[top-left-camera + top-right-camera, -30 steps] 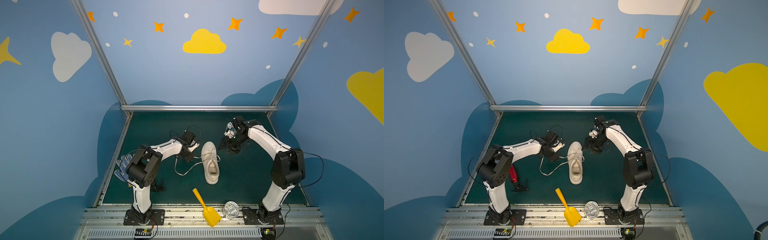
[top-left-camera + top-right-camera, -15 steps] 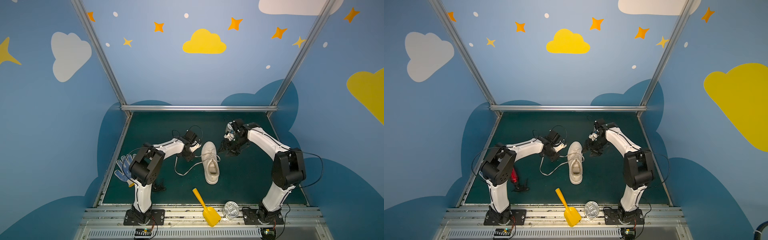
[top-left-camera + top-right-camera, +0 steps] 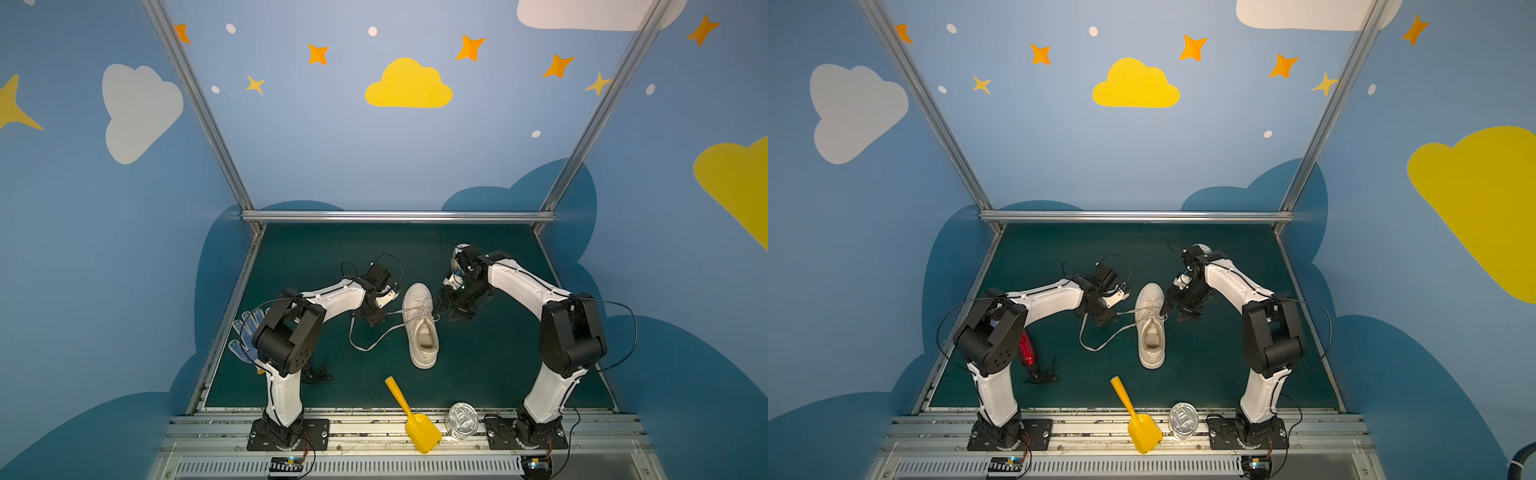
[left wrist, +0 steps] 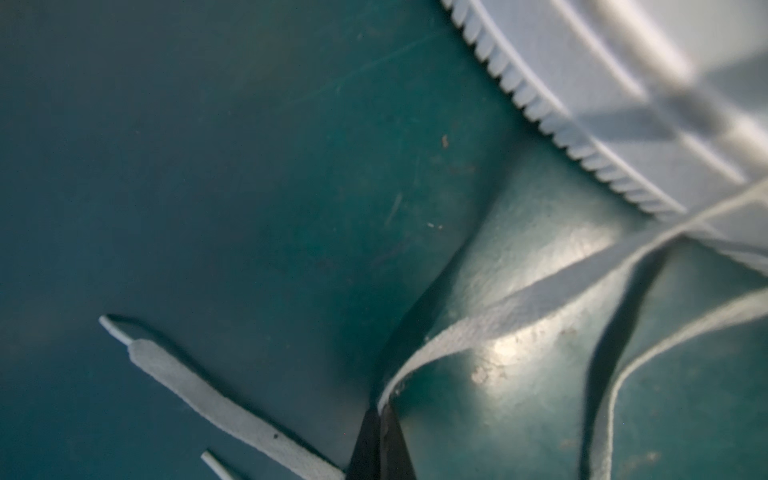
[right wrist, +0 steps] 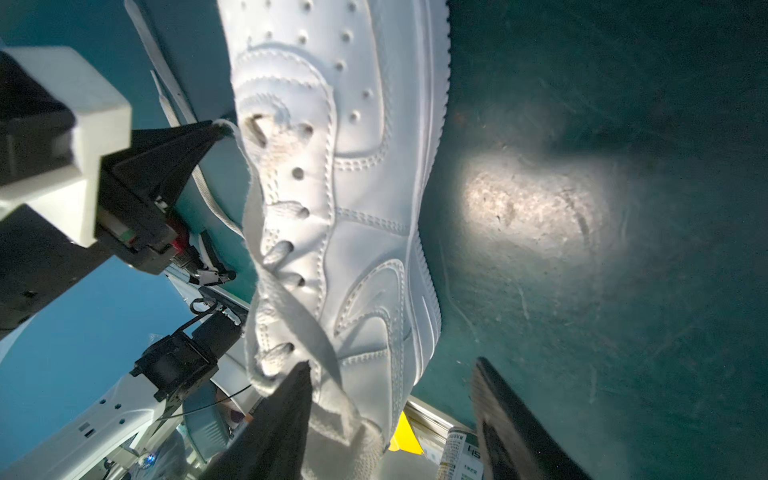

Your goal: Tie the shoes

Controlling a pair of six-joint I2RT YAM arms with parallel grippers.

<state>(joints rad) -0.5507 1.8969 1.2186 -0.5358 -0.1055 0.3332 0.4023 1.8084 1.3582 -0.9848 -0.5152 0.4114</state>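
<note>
top view: white low-top sneaker (image 3: 422, 328) stands sole-down, central on green mat (image 3: 498, 365) | left wrist: left gripper (image 4: 380, 415) clenched on flat white lace (image 4: 519, 299) — limp, light, I'd pinch near its tip | right wrist: right gripper (image 5: 392, 368) spread open at sneaker's side — holding nothing

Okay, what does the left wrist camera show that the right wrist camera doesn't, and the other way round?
Only the left wrist view: a lace end with its plastic tip, close up on the green mat, and the ribbed sole edge on that arm's side. Only the right wrist view: the eyelets along the upper, the open right gripper, a yellow scoop and a can. Both: the white sneaker, the mat, and the left gripper shut on a lace.
</note>
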